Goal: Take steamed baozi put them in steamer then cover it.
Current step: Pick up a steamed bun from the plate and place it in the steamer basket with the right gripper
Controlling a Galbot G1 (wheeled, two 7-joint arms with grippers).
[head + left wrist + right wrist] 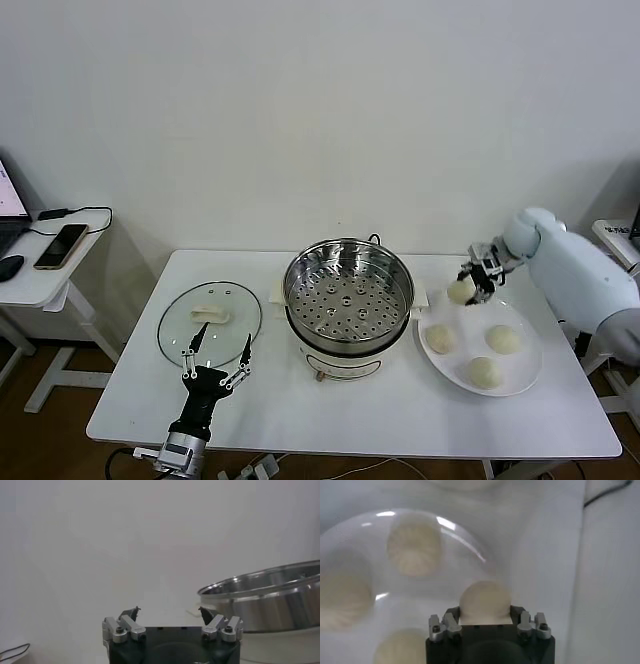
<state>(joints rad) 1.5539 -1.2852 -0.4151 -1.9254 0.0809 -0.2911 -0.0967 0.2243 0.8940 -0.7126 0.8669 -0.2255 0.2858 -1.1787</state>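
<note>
The steel steamer stands uncovered at mid-table, its perforated tray bare. In the left wrist view the steamer rises at one side. The glass cover with its white handle lies flat to the steamer's left. My left gripper hovers open just in front of the cover, nothing between its fingers. My right gripper is shut on one baozi at the far left rim of the white plate. That baozi fills the jaws. Three more baozi lie on the plate.
A small side table at far left carries a phone, a mouse and a laptop corner. A cable runs from behind the steamer. The plate sits close to the table's right edge.
</note>
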